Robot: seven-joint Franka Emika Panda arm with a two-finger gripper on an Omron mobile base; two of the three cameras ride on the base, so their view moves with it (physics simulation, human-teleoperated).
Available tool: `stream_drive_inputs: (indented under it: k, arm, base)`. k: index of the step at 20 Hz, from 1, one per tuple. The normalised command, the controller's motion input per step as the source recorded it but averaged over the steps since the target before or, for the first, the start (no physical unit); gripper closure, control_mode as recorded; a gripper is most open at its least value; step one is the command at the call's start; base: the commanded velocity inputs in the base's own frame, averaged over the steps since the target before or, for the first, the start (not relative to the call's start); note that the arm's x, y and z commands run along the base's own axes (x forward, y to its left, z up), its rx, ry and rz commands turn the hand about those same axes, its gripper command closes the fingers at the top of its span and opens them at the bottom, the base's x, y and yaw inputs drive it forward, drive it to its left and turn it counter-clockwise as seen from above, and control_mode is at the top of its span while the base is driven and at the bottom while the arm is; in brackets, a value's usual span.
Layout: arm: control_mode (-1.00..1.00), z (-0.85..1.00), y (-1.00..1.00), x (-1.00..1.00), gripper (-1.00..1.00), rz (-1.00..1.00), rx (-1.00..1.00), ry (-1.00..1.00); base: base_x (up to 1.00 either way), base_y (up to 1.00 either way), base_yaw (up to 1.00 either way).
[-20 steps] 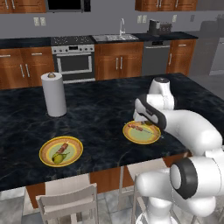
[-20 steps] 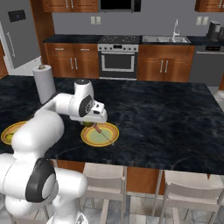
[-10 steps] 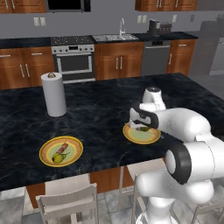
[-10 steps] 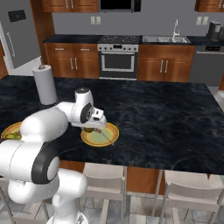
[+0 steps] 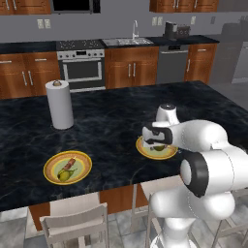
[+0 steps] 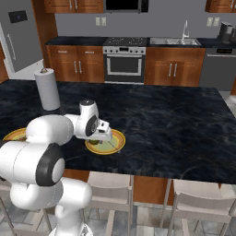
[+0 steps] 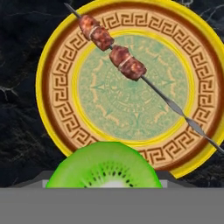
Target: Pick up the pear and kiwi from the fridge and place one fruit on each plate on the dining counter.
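My gripper [image 5: 155, 142] is shut on the kiwi [image 7: 104, 168], a bright green cut fruit held low over the near edge of the right plate [image 5: 167, 153]. That yellow plate [image 7: 131, 92] carries a meat skewer [image 7: 118, 52]. From the right base view the kiwi [image 6: 95, 141] hangs at the plate's [image 6: 115, 140] left edge under the gripper [image 6: 99, 136]. The left plate [image 5: 68, 167] holds the yellow-green pear [image 5: 63, 175] beside its own skewer. Both plates lie on the black dining counter [image 5: 111, 121]. The grey fridge [image 6: 20, 39] stands far back left.
A paper towel roll [image 5: 59, 104] stands upright on the counter behind the left plate. Pale chairs [image 5: 72, 225] line the counter's near side. Oven [image 5: 82, 68] and sink [image 5: 131, 41] sit along the far wall.
The arm has folded down and in, bringing the gripper and kiwi lower over the right plate's near edge. The plates and pear have not moved.
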Motion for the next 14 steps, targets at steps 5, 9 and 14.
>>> stream_drive_inputs:
  k: [5,9,14]
  arm:
    - [-1.00,-0.07,0.00,0.00,1.00,0.00,0.00,0.00]
    - [-1.00,-0.02,0.00,0.09,1.00,0.00,0.00,0.00]
    - [-1.00,-0.05,0.00,0.14,1.00,0.00,0.00,0.00]
  base:
    - [0.00,0.00,0.00]
    - [0.00,0.00,0.00]
    - [0.00,0.00,0.00]
